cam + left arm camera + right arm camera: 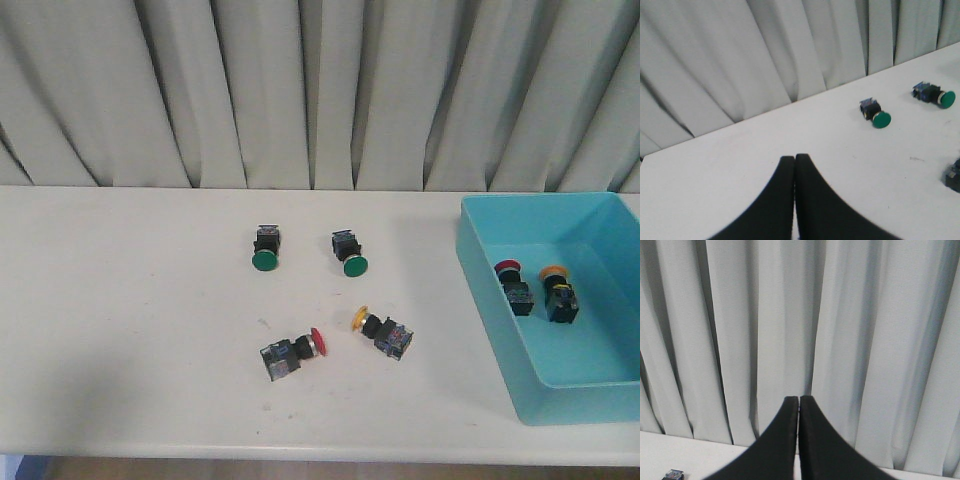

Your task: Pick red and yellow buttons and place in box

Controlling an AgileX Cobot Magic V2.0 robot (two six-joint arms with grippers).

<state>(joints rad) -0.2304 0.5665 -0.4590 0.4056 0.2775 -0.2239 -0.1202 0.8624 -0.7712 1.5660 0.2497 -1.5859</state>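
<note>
red button (294, 352) and yellow button (382, 331) on table (120, 330), outside box (480, 290)

Four buttons (292, 353) outside blue box (480, 265)

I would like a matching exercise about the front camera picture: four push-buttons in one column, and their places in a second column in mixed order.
Things:
1. red-capped push-button with black body on the white table
2. yellow-capped push-button on the table
3. left green-capped push-button
4. orange-capped push-button

Places:
A. inside the turquoise plastic box, right of a red-capped one
B. on the table, nearest the front edge
C. far row, left of the other green one
D. between the red table button and the box

Pairs: 1-B, 2-D, 3-C, 4-A
</note>
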